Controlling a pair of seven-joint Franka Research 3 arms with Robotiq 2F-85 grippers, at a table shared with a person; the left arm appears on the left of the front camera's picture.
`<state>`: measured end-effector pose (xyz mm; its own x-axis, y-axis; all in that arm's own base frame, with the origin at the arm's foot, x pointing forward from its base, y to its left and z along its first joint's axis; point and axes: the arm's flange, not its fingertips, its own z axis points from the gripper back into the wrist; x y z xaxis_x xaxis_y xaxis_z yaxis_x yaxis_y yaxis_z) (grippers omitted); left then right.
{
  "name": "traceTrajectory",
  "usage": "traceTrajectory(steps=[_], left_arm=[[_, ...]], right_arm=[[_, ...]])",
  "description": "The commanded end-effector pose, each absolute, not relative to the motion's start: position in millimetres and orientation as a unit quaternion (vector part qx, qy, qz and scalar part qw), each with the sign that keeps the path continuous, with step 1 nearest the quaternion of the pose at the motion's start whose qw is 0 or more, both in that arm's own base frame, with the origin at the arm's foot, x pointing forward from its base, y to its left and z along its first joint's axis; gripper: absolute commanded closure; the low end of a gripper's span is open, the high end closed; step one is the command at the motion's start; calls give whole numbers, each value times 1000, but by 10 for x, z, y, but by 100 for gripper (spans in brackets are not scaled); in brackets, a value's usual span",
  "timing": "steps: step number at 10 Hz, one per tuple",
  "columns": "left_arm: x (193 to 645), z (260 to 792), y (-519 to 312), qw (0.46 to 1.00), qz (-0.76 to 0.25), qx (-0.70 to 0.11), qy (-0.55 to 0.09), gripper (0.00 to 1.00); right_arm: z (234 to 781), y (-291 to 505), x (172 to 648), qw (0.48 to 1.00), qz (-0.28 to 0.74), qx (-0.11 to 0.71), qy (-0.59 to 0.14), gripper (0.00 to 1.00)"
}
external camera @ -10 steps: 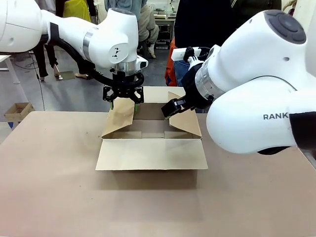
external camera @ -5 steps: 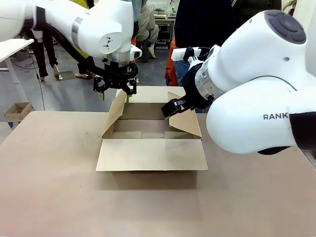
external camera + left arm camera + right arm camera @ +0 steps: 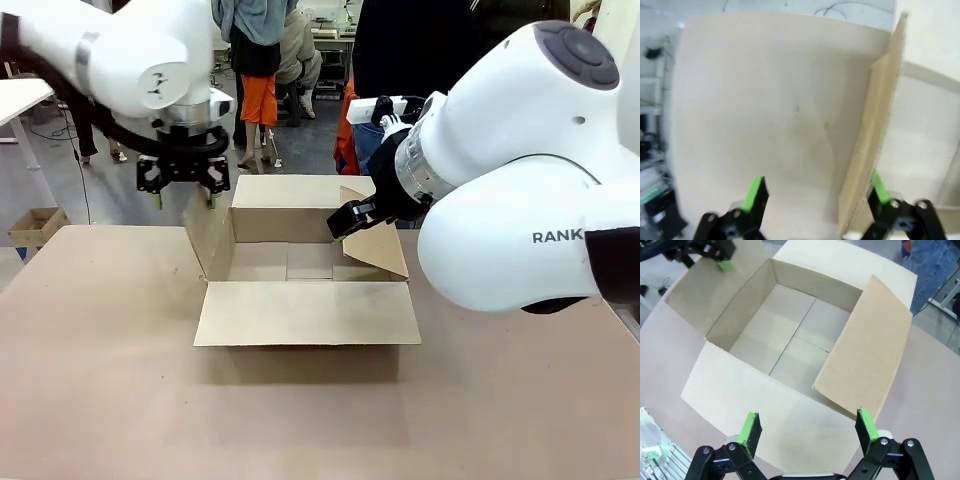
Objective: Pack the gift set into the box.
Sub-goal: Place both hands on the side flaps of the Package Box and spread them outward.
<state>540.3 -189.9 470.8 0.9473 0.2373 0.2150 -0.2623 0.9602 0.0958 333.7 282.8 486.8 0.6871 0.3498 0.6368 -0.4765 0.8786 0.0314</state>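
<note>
The box (image 3: 305,312) sits open at mid-table, its front flap lying flat toward me and its inside (image 3: 790,345) bare. No gift set is in view. My left gripper (image 3: 183,197) hangs open over the box's left flap (image 3: 208,245), which stands nearly upright. In the left wrist view that flap's edge (image 3: 867,150) runs between the fingers, close to the right pad (image 3: 879,187). My right gripper (image 3: 345,222) is open beside the right flap (image 3: 865,345), which leans in over the box. From the right wrist view it (image 3: 807,432) looks down into the carton.
The brown table (image 3: 100,380) has free room in front of and to both sides of the box. People stand beyond the far edge (image 3: 255,60). A small carton (image 3: 35,225) sits on the floor at the left.
My left gripper has moved left and outward, and the left flap has swung from leaning inward to nearly upright. The right arm has not moved.
</note>
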Motion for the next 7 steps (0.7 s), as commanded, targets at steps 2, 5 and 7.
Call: traceTrajectory(steps=[2,5,7], left_arm=[[5031,4586,-1314,982,137,-54,-116,0],[5144,4606,-1302,980,154,-41,-117,0],[5144,4606,-1302,980,154,-41,-117,0]], right_arm=[[4871,2830,3344,914,226,88,-326,0],[4871,2830,3344,914,226,88,-326,0],[4871,2830,3344,914,226,88,-326,0]])
